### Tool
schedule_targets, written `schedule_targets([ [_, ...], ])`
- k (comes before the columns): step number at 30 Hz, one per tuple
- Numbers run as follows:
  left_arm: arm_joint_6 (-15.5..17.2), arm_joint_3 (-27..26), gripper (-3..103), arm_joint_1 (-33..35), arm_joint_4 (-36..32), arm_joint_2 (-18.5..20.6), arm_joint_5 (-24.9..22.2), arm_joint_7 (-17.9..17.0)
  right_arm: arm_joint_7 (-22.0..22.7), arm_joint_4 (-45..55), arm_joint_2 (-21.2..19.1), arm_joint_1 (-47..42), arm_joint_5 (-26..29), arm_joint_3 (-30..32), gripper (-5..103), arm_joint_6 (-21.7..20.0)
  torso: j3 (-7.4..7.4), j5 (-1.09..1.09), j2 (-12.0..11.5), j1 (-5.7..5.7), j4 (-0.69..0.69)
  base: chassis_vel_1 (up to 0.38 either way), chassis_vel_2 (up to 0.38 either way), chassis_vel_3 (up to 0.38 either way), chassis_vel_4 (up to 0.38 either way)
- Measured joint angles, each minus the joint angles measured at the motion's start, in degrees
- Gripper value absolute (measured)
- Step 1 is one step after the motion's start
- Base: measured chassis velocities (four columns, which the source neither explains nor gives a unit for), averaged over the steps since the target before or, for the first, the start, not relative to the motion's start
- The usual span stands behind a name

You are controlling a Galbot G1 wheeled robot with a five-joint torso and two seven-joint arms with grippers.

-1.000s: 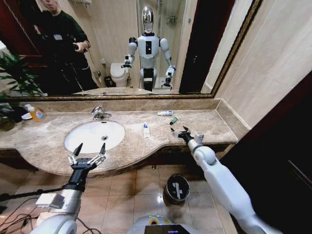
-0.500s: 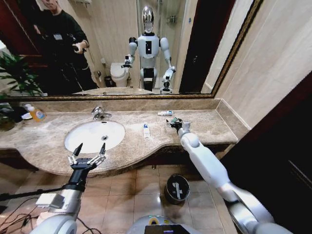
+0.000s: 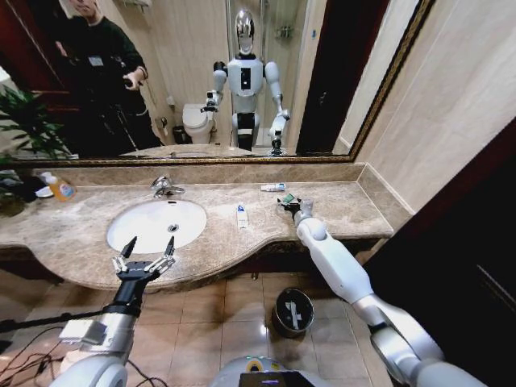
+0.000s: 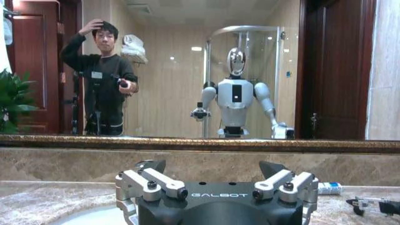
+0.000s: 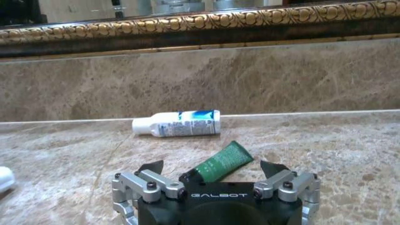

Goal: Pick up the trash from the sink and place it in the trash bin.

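the left gripper [image 3: 146, 255] hovers with fingers spread at the worktop's [image 3: 72, 234] front edge, just before the sink [image 3: 156, 224], likely parked out of the way. right of the sink a white tube [image 3: 241, 215] lies flat on the worktop. farther right, near the back wall, rests a second white tube [image 5: 177, 124] with blue marks. just in front of it, the right gripper [image 5: 214, 176] has its fingers open on either side of the dark-green piece [image 5: 218, 162], apparently lined up to grasp it. the trash bin [image 3: 293, 311] stands on the floor below the worktop, right of the sink, within that arm's reach.
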Motion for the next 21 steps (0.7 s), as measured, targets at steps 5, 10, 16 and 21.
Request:
schedule_targets([
  [5, 0.0, 0.0, 100, 0.0, 0.0, 0.0, 0.0, 0.0, -0.4, 0.8, 0.0, -0.7, 0.0, 0.0, 100, 0.0, 0.0, 0.0, 0.0, 0.0, 0.0, 0.0, 0.0, 0.0, 0.0],
  [10, 0.0, 0.0, 100, 0.0, 0.0, 0.0, 0.0, 0.0, -0.7, 1.0, 0.0, -0.9, 0.0, 0.0, 100, 0.0, 0.0, 0.0, 0.0, 0.0, 0.0, 0.0, 0.0, 0.0, 0.0],
  [16, 0.0, 0.0, 100, 0.0, 0.0, 0.0, 0.0, 0.0, -1.2, 0.8, -0.1, -1.0, -0.1, -0.2, 103, -0.3, 0.0, 0.0, 0.0, 0.0, 0.0, 0.0, 0.0, 0.0, 0.0],
  [21, 0.0, 0.0, 100, 0.0, 0.0, 0.0, 0.0, 0.0, -1.6, 0.1, 0.2, -1.0, -0.3, -0.5, 97, -0.3, 0.0, 0.0, 0.0, 0.0, 0.0, 0.0, 0.0, 0.0, 0.0],
])
